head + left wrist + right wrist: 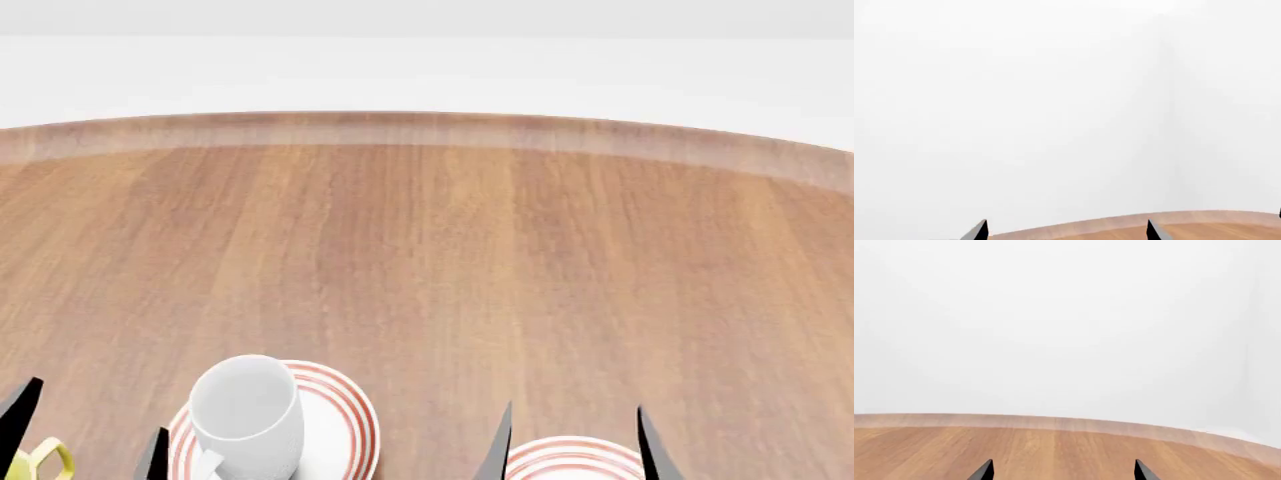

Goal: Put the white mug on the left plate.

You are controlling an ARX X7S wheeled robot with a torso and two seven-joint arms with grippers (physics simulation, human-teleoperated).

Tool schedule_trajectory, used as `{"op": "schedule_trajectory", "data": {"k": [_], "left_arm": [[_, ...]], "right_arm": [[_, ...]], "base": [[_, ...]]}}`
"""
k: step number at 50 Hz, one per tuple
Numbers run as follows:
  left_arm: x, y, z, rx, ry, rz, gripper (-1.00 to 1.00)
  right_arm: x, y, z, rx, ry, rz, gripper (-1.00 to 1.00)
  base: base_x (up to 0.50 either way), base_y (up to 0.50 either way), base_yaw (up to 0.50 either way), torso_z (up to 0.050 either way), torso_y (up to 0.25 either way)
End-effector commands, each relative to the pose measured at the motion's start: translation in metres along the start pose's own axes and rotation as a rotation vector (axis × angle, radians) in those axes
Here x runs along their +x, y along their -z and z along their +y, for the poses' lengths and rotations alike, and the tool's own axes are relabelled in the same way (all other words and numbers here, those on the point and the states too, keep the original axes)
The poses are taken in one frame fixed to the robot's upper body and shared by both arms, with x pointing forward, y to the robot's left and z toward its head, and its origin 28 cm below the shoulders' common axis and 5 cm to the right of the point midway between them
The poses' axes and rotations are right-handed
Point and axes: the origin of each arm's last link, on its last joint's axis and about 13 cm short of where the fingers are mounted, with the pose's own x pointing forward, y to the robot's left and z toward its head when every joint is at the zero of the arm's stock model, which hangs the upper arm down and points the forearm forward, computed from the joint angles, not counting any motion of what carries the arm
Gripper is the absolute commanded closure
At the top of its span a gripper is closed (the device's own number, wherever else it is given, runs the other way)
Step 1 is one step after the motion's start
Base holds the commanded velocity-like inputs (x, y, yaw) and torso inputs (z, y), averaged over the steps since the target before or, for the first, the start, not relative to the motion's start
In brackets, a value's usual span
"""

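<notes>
Round wooden table [441, 260] is filling most of the head view. Left plate [350, 420], red-ringed, is sitting at its near edge; second identical plate [574, 460] is lying to its right. White mug [247, 412] is standing upright on the left plate. Left gripper [87, 440] and right gripper [574, 440] are both hovering spread wide, empty. Yellow handle [40, 462] is peeking in left of the plate.

White mug [244, 415] upright on left plate [336, 420], red-ringed, at table's near edge, left of centre; handle faces near.
</notes>
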Motion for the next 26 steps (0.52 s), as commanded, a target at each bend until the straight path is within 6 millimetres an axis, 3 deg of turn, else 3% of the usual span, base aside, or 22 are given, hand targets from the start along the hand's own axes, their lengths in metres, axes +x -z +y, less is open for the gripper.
{"op": "schedule_trajectory", "data": {"k": [1, 26], "left_arm": [[-0.009, -0.0404, -0.0169, 0.001, 0.045, -0.109, -1.0], [-0.0082, -0.049, -0.0243, 0.009, 0.07, -0.137, -1.0]], "right_arm": [[-0.0079, -0.0176, -0.0014, -0.002, 0.0, -0.058, -1.0], [-0.0171, -0.0149, -0.0023, -0.008, 0.001, -0.044, -1.0]], "base": [[0.0, 0.0, 0.0, 0.0, 0.0], [0.0, 0.0, 0.0, 0.0, 0.0]]}}
